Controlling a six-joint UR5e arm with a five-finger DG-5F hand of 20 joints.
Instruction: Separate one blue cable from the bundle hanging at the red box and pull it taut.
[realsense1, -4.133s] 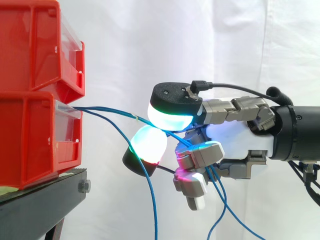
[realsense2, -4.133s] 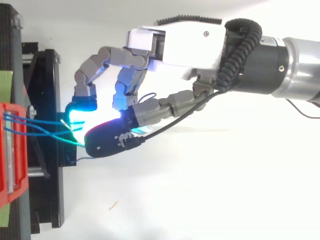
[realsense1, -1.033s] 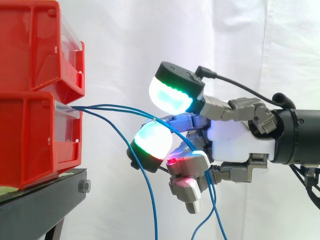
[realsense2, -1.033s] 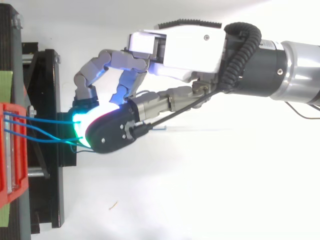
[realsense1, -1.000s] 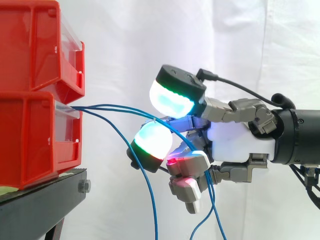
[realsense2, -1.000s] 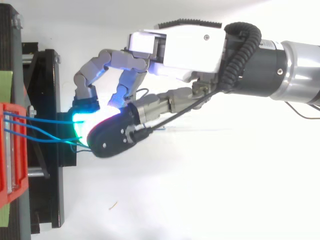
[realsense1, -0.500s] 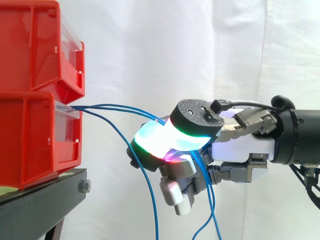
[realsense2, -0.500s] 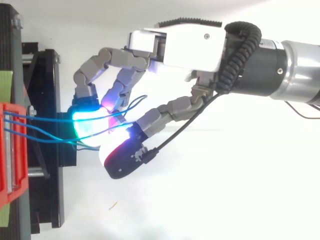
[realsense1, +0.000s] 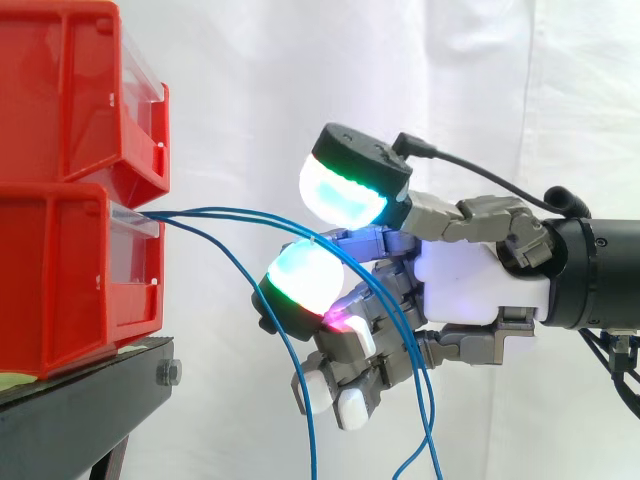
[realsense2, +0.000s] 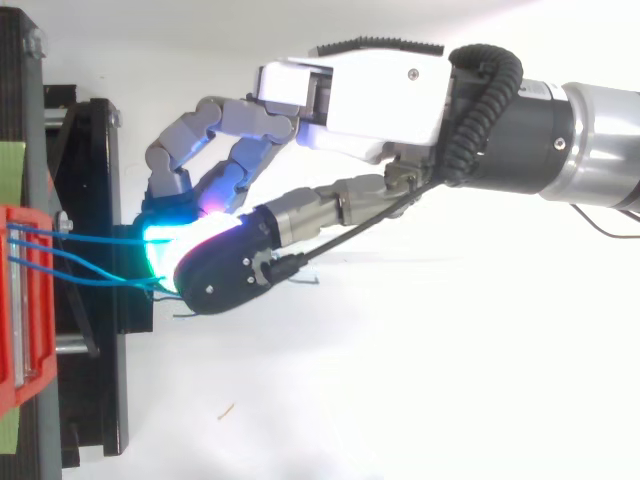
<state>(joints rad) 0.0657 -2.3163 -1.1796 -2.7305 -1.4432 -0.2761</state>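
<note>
Blue cables (realsense1: 232, 211) — slack, draped across hand (realsense1: 470, 282)

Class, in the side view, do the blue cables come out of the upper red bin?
No: the blue cables leave the front of the lower red bin, beneath the upper red bin.

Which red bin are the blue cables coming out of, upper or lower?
The lower red bin: the blue cables leave its top front edge; the upper red bin has none.
</note>
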